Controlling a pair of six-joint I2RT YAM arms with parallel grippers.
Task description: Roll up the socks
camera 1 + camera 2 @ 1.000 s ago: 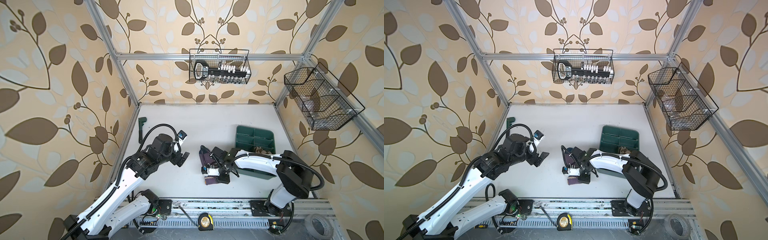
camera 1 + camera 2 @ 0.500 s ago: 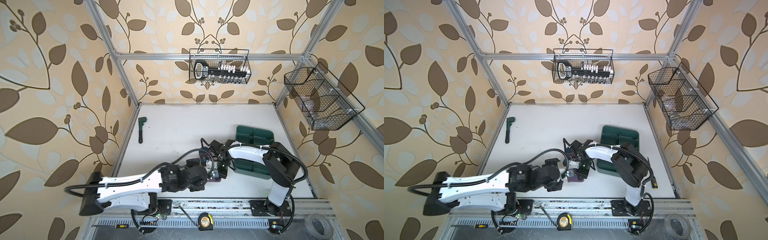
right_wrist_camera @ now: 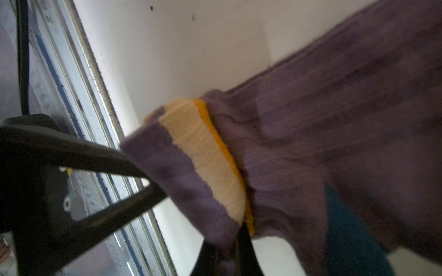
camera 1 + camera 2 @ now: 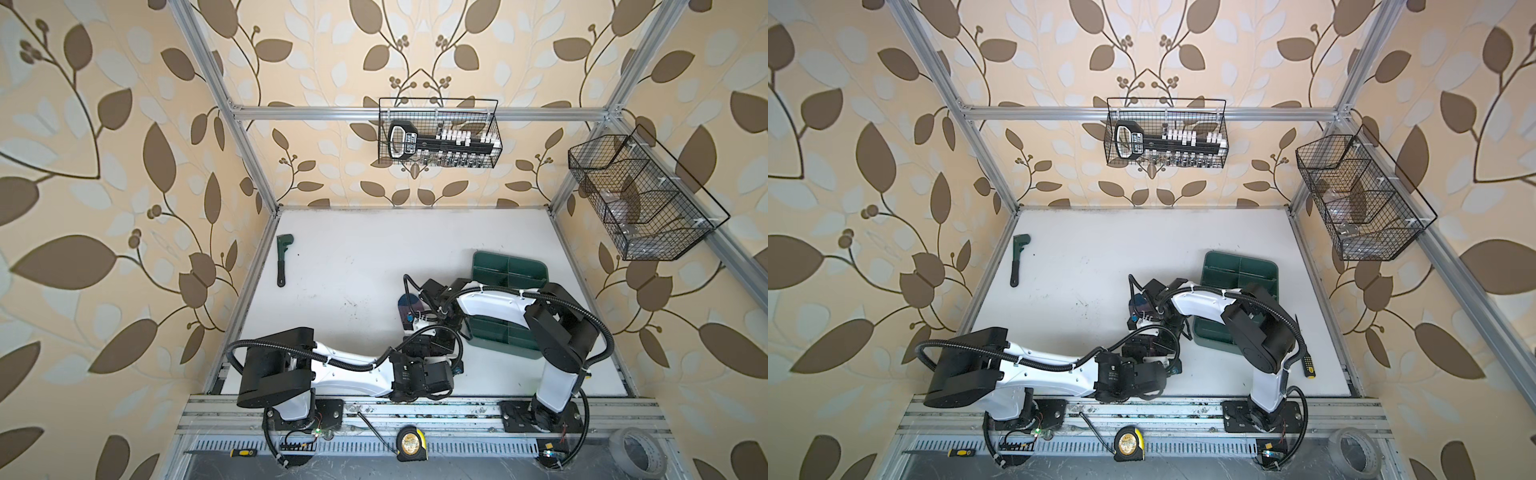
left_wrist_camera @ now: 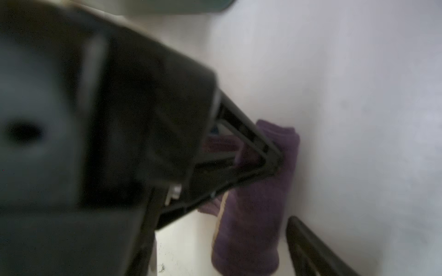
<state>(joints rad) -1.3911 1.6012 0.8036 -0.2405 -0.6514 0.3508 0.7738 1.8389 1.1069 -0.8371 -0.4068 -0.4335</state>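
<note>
Seen from above, two white-and-black robot arms meet low over a white surface (image 4: 353, 249) inside a metal frame walled with leaf-patterned paper. A purple sock (image 4: 407, 306) lies on the surface near its front middle, just left of a green tray (image 4: 490, 266). In both top views only its rounded dark toe end shows clear of the arms.

The right arm reaches across the tray, and the right end effector (image 3: 215, 224) is clenched on the sock. In the right wrist view a folded purple ribbed edge, with a cream band and a mustard-yellow rim, sits pinched between its two black fingers. A dark teal patch of knit shows beside it. Whether the cream band belongs to a second sock cannot be told.

The left arm lies stretched along the front edge, with the left end effector (image 4: 432, 334) pointing at the sock from the near side. In the blurred left wrist view the sock (image 5: 251, 227) appears as a thick purple bundle on the surface, with a black fingertip of the right end effector pressed into it. One finger (image 5: 308, 248) of the left end effector stands just beside the bundle, not touching it, so this end effector looks released and holds nothing.

A green wrench (image 4: 284, 259) lies well apart, near the left wall.
</note>
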